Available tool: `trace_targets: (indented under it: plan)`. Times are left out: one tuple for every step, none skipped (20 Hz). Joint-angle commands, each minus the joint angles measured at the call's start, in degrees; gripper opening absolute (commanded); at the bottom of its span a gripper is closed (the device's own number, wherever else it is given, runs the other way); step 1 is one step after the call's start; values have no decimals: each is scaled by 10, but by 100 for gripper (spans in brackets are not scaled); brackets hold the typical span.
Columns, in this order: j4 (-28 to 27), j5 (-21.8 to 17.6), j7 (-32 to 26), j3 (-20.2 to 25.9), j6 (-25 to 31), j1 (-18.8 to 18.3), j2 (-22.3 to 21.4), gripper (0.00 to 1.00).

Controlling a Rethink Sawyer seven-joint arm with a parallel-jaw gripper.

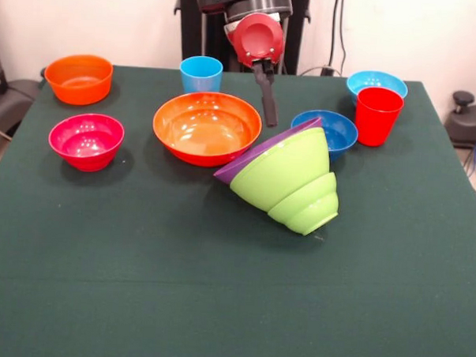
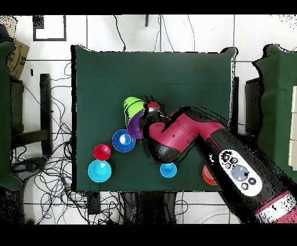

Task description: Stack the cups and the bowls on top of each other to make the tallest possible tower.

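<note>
On the green bench [image 1: 138, 285], nested purple and lime bowls [image 1: 289, 177] lie tipped at four o'clock from the gripper [image 1: 268, 116], whose jaws' state is unclear.

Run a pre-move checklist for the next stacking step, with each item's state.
1. Tower upright: not ok. The purple bowl with the nested lime green bowls lies tipped on its side.
2. Large orange bowl upright, free: ok.
3. Gripper open or shut: cannot tell.
4. Gripper holding anything: no; it hangs just above the purple rim.
5. Red cup and light blue cup standing upright: ok.
6. Dark blue bowl clear of the tipped pile: cannot tell; the pile overlaps it.
</note>
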Motion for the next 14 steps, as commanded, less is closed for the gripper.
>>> trace_targets:
  plan:
    - [18,-52,62,-44,-78,29,-19,100]
    - [20,-48,61,-42,-86,28,-24,100]
    - [19,-46,63,-46,-96,30,-29,100]
    - [19,-44,64,-50,-105,31,-33,100]
    - [19,-38,57,-49,-102,30,-30,100]
    - [18,-34,52,-51,-99,32,-27,100]
    - [15,-35,53,-59,-103,36,-27,100]
    - [11,-36,53,-66,-103,41,-23,100]
    - [8,-38,51,-73,-101,46,-17,100]
    - [7,-39,51,-76,-101,48,-16,100]
    - [6,-39,51,-79,-102,50,-15,100]
    - [4,-40,53,-84,-101,55,-15,100]
    - [2,-40,51,-88,-97,57,-11,100]
    - [1,-39,49,-89,-93,58,-9,100]
